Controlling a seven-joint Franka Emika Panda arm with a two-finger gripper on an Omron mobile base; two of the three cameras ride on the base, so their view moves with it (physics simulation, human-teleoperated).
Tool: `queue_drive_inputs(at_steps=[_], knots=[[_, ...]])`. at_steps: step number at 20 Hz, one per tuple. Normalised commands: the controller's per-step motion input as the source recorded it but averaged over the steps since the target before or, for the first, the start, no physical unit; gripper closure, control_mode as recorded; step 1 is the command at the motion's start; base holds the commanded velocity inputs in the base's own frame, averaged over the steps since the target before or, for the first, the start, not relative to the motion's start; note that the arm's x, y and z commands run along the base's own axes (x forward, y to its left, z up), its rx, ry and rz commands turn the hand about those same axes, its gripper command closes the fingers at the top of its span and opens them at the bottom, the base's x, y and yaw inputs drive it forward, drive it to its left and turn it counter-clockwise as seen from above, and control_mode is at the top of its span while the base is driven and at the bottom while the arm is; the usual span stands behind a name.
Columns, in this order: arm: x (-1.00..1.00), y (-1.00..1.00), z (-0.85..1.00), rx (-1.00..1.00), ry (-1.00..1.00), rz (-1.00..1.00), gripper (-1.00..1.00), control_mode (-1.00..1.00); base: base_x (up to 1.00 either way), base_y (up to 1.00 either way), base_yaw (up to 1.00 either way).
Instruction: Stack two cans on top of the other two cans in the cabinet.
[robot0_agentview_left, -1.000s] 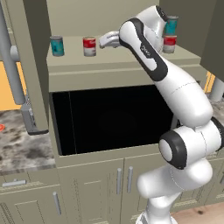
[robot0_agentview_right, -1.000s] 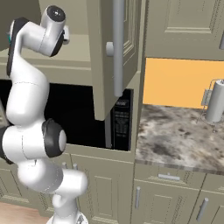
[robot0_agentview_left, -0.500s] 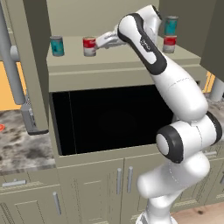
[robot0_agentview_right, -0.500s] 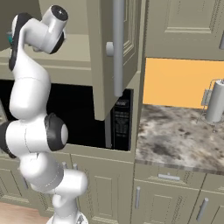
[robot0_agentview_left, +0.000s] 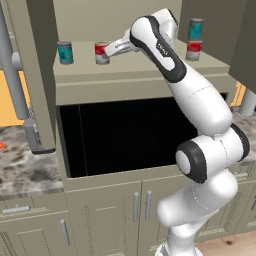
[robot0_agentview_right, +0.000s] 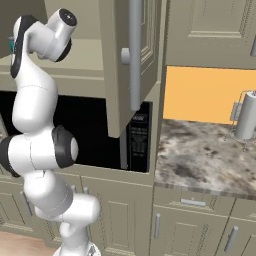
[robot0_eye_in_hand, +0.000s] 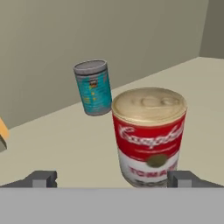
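Two smooth cylindrical cans: teal can (robot0_eye_in_hand: 93, 87), red can (robot0_eye_in_hand: 149, 135).

Shelf (robot0_agentview_left: 150, 70) lies bare between red can (robot0_agentview_left: 102, 52) and the stacked pair (robot0_agentview_left: 194, 39) at right, teal can (robot0_agentview_left: 65, 52) stands left near the cabinet wall (robot0_agentview_left: 42, 75), back wall (robot0_eye_in_hand: 100, 39) closes behind, open door (robot0_agentview_right: 127, 60) flanks the right.
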Motion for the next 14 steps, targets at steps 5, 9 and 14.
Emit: queue_drive_inputs(at_steps=[5, 9, 14], knots=[[0.02, 0.03, 0.00, -0.02, 0.00, 0.00, -1.00, -1.00, 0.00, 0.00, 0.00], [0.03, 0.01, 0.00, -0.02, 0.00, 0.00, -1.00, -1.00, 0.00, 0.00, 0.00], [0.08, 0.01, -0.04, 0.00, 0.00, -0.03, -1.00, -1.00, 0.00, 0.00, 0.00]])
